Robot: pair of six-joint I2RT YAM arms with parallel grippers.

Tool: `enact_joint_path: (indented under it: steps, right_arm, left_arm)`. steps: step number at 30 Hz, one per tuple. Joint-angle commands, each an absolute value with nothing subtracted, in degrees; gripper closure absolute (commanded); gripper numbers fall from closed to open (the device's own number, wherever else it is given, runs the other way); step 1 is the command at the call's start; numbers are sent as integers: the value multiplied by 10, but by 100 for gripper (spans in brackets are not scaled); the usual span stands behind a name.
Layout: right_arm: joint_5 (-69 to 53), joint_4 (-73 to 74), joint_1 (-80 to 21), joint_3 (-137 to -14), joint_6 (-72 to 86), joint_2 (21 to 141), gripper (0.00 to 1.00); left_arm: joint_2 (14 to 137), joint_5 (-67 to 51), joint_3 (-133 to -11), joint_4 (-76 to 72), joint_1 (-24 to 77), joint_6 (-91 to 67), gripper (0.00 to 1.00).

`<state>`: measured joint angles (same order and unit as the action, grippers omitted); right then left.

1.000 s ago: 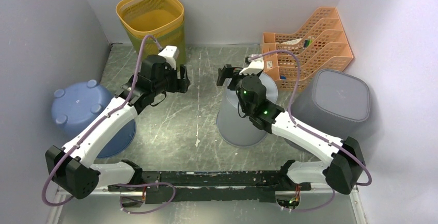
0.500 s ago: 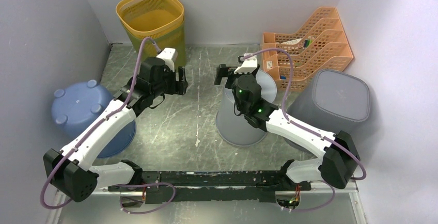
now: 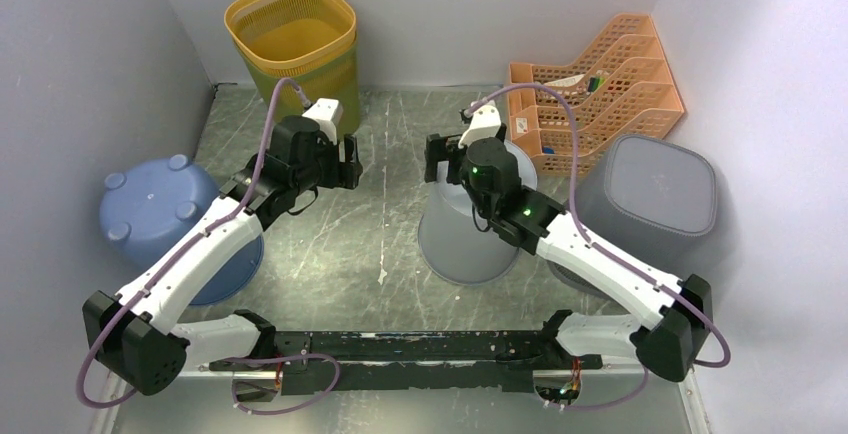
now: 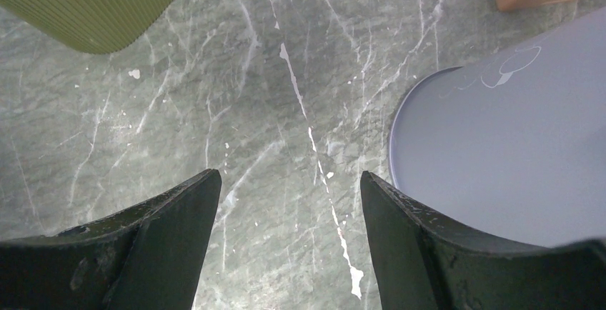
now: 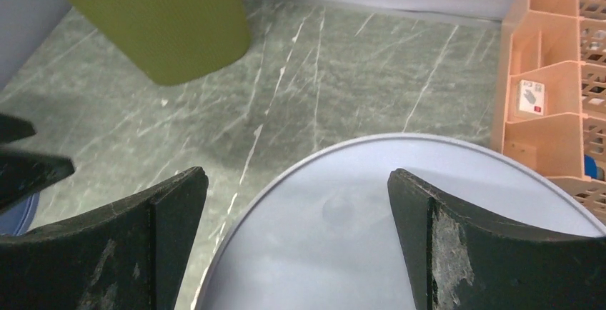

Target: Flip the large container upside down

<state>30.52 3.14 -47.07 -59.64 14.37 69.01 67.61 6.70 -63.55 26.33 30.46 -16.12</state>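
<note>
Right, top view first. The grey round container (image 3: 465,246) stands mid-table between the arms, narrow flat base up and wide rim on the marble, so I judge it is already inverted. I take it for the task's thing because both grippers are by it. The right gripper (image 3: 436,157) hangs over the left edge of its base with the jaws spread and nothing between them. The left gripper (image 3: 350,161) is off to the left over bare table (image 3: 385,224), also open and empty. A grey square bin (image 3: 655,189) sits close on the right, the orange file rack (image 3: 600,74) just behind, the yellow basket (image 3: 290,29) at the back wall and a blue tub (image 3: 150,204) far left.

From the left wrist, I see marble between the two fingers and the container's wall to the right, apart from them.

From the right wrist, the base fills the lower frame, below and beyond the fingers; whether they touch it I cannot tell.

To finish well, I'd lift the right arm straight up before swinging it home, so no finger drags the base sideways and tips the container. The elbow should keep clear of the square bin.
</note>
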Motion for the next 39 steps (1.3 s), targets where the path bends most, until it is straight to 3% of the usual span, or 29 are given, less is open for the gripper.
enact_joint_path:
  steps: [1, 9, 14, 17, 30, 39]
  right_arm:
    - [221, 175, -475, -623, 148, 660, 0]
    - [-23, 261, -488, -690, 122, 626, 0]
    - [-104, 283, -506, -703, 110, 604, 0]
    - [-115, 339, -516, -707, 107, 619, 0]
    - [45, 500, -652, -667, 272, 572, 0]
    - [243, 732, -670, -620, 545, 528, 0]
  left_arm:
    - [663, 67, -627, 248, 306, -168, 17]
    - [675, 76, -635, 252, 306, -167, 15]
    - [679, 74, -626, 239, 305, -175, 10]
    - [684, 73, -628, 241, 305, -176, 2]
    - [705, 72, -636, 238, 305, -168, 0]
    - [714, 64, -618, 220, 305, -169, 0]
